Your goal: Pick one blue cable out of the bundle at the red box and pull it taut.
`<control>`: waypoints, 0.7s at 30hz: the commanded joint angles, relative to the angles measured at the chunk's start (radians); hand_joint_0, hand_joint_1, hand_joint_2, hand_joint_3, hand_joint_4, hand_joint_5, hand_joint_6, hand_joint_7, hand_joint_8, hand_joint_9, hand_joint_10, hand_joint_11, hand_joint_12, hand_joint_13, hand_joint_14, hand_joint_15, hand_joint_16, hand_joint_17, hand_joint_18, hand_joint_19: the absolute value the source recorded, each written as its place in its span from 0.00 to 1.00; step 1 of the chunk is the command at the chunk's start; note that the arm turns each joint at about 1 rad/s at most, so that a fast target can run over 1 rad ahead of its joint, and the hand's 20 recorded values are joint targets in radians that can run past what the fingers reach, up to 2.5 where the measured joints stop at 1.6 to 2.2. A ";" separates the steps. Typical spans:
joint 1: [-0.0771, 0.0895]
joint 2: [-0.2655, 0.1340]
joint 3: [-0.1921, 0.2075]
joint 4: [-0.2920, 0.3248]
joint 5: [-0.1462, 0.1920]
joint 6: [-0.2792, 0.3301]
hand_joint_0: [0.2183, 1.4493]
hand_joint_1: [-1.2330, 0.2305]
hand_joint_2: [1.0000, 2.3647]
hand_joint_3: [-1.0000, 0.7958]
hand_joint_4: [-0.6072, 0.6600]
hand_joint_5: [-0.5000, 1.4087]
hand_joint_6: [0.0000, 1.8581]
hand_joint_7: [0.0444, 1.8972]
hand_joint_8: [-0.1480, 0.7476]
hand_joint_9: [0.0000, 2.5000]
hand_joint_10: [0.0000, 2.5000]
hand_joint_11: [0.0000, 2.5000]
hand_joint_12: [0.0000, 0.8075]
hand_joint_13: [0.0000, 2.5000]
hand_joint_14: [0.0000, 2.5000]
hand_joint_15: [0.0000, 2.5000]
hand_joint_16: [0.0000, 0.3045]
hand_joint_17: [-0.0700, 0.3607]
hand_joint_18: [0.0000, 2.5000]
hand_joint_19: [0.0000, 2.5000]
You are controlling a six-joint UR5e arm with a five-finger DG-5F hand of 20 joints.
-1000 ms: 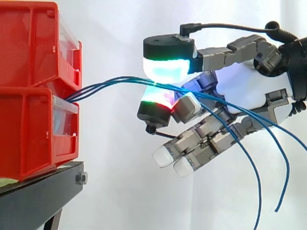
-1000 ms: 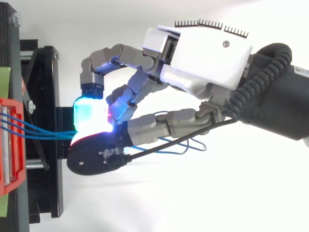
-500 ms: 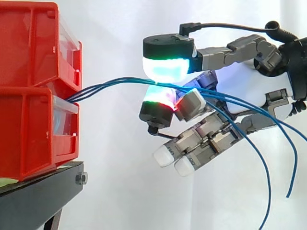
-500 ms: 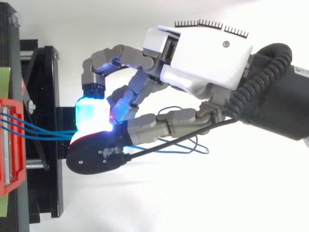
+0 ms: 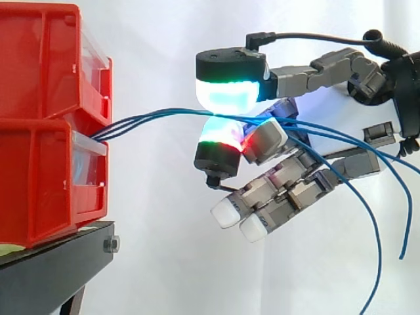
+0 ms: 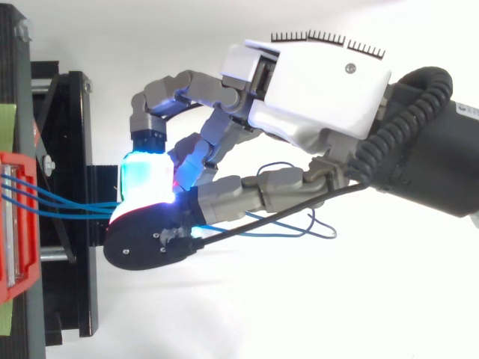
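Observation:
Three thin blue cables [image 5: 141,119] run from the lower red box [image 5: 46,180] rightward and slightly up to my hand [image 6: 314,82]. A cyan-glowing pad [image 5: 228,95] sits above them and a green-and-red glowing pad [image 5: 222,134] below, pinching the cable between the two. I cannot tell how many strands sit in the pinch. Behind the pinch the cables fan out and hang in loose curves [image 5: 371,216] down to the right. From above, the blue cables [image 6: 67,203] leave the red box [image 6: 13,224] and vanish under the glowing pads. The other fingers curl below, holding nothing.
Two red bins are stacked at the left on a black stand [image 5: 52,269], seen from above as a black frame [image 6: 75,149]. A white curtain is behind. Open space lies under my hand and to the right of the stand.
The lower glowing pad and curled fingers have shifted slightly right and down. The loose cable ends have swung farther right. The pinch on the cable holds.

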 commanded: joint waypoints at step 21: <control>0.000 0.000 -0.001 -0.002 0.000 0.000 0.37 0.21 0.01 0.33 0.70 0.20 0.48 0.77 0.49 0.46 0.01 0.48 0.51 0.32 0.01 0.16 0.18 0.45 0.28 0.12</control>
